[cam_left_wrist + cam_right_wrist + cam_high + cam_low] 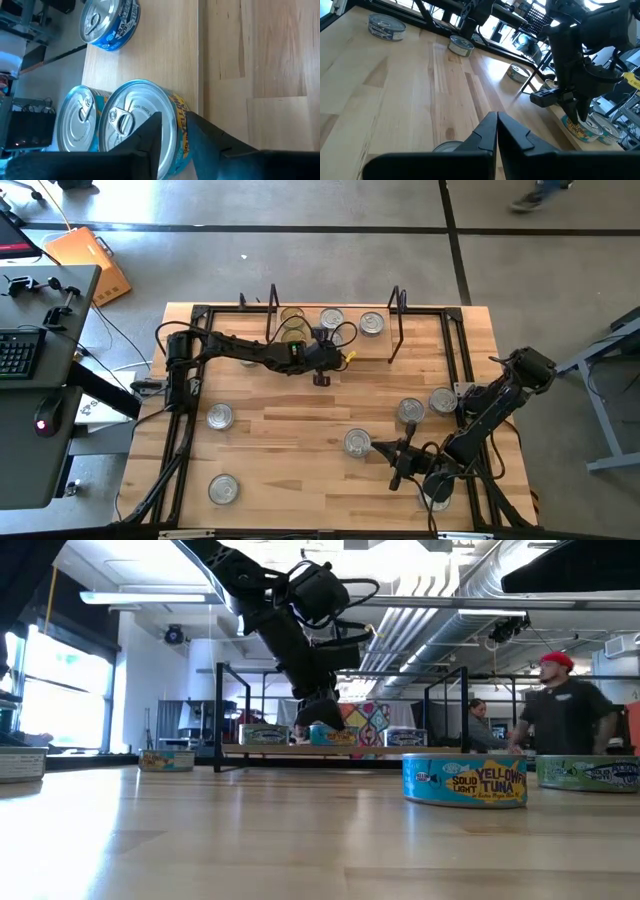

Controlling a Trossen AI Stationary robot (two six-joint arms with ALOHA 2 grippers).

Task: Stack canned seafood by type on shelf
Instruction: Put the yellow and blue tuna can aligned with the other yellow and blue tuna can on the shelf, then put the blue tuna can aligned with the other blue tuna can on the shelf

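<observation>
The shelf [360, 352] is a light-wood board between two black wire uprights at the table's far side. Several tins stand on it, among them a gold-lidded one [293, 321] and silver ones [371, 324]. My left gripper [177, 137] reaches down onto a silver-lidded tin with a yellow and blue label [137, 117], beside another shelf tin [77, 120]. My right gripper [496, 125] is shut and hovers well above the table's near right part, just past a loose tin [357, 442]. Loose tins lie on the tabletop [219, 416] [224, 488] [410, 410]. My left gripper comes from above, pointing down, at the tin's rim on the side toward the shelf's front edge [181, 117]. One finger [150, 135] lies on the lid and the other [210, 135] stands outside the labelled wall, with the rim between them as they open. Whether the tin's base rests on the shelf, I cannot tell.
More tins sit at the table's right [442, 400], and one lies under the right arm [437, 498]. In the low view a yellowfin tuna tin [465, 780] stands close. Black frame rails run along the table's sides [180, 440]. People stand in the room behind [560, 710].
</observation>
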